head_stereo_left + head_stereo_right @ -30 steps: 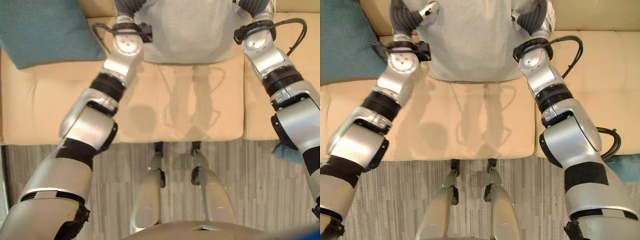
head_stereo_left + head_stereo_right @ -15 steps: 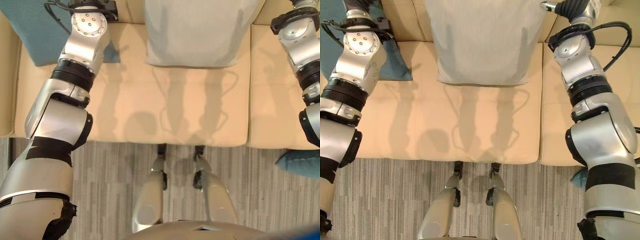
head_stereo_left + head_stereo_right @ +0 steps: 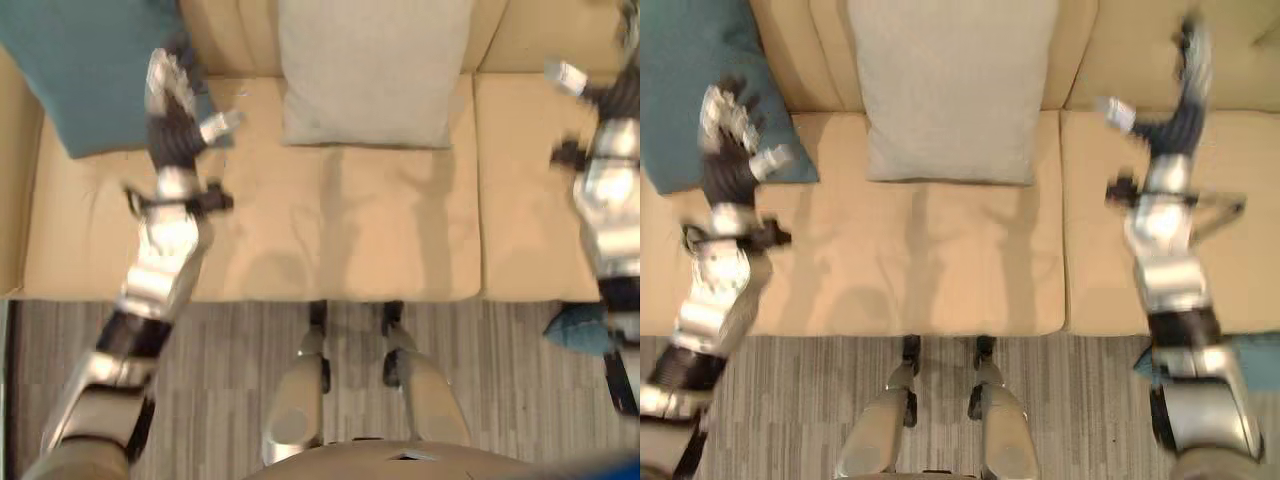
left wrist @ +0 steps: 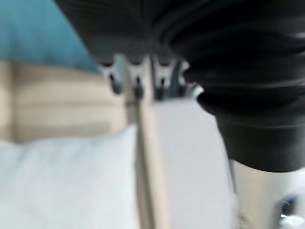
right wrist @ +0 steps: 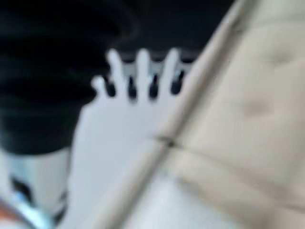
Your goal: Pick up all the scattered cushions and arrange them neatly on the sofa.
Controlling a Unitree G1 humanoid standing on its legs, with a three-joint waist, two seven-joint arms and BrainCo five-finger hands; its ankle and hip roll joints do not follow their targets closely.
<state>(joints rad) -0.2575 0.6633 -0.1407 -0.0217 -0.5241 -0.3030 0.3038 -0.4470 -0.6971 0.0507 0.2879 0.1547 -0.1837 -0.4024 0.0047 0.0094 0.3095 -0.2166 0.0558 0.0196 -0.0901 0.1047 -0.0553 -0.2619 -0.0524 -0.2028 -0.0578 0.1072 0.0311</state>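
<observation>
A light grey cushion stands upright against the backrest above the beige sofa's left seat. A teal cushion leans in the sofa's left corner. My left hand hovers open over the left seat, just in front of the teal cushion, fingers straight and holding nothing. My right hand hangs open over the right seat, to the right of the grey cushion, its fingers spread and straight. Another teal cushion lies on the floor by the sofa's right front edge.
Grey striped carpet runs along the sofa's front edge. The sofa's left armrest bounds the left seat. The right seat has bare room.
Both hands have let go of the grey cushion and drawn back toward me and outward. The cushion stays leaning on the backrest.
</observation>
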